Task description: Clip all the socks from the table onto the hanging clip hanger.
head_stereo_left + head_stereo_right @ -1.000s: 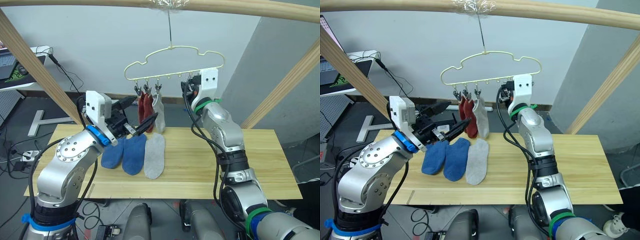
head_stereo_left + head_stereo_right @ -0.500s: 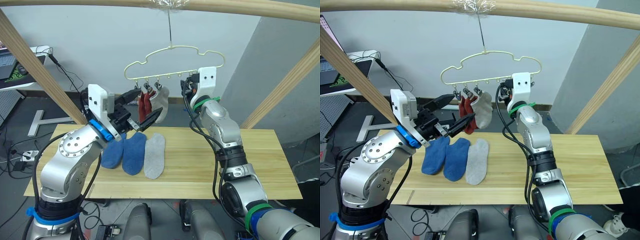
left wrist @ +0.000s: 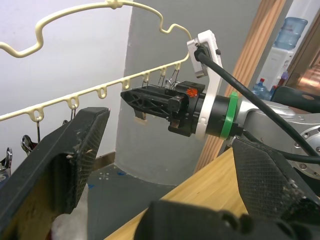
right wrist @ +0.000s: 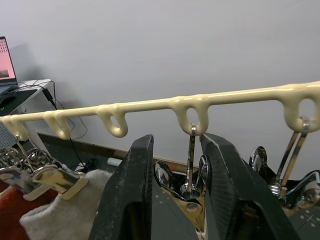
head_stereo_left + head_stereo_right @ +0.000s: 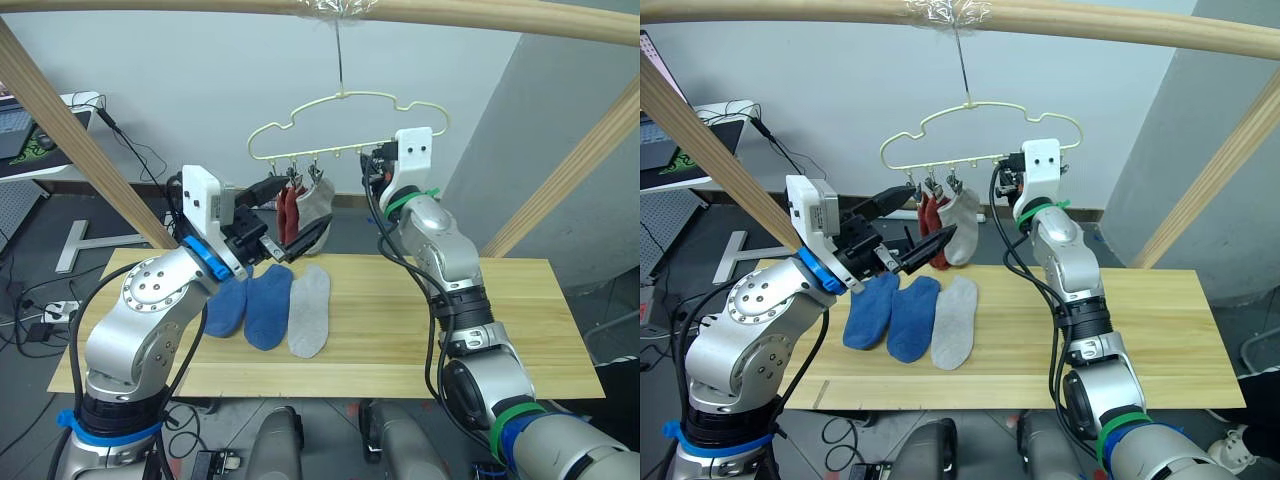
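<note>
The pale-yellow clip hanger [image 5: 345,95] hangs by its hook from the top pole. Two rust-red socks [image 5: 288,210] and one grey sock [image 5: 320,198] hang from its left clips. On the table [image 5: 430,320] lie two blue socks [image 5: 247,305] and a grey sock [image 5: 310,310] side by side. My left gripper [image 5: 305,202] is open and empty, its fingers spread just in front of the hanging socks. My right gripper [image 4: 177,139] is up at the hanger bar [image 4: 150,104], its fingers pressed against both handles of a free metal clip [image 4: 190,190].
A round wooden pole frame [image 5: 450,15] spans overhead, with slanted legs at left [image 5: 70,130] and right [image 5: 570,170]. A desk with a laptop [image 5: 20,130] stands far left. Bare tabletop lies right of the socks.
My left gripper rose slightly beside the hanging socks, still open and empty. The hanging grey sock swung sideways and is settling back. My right gripper edged up slightly.
</note>
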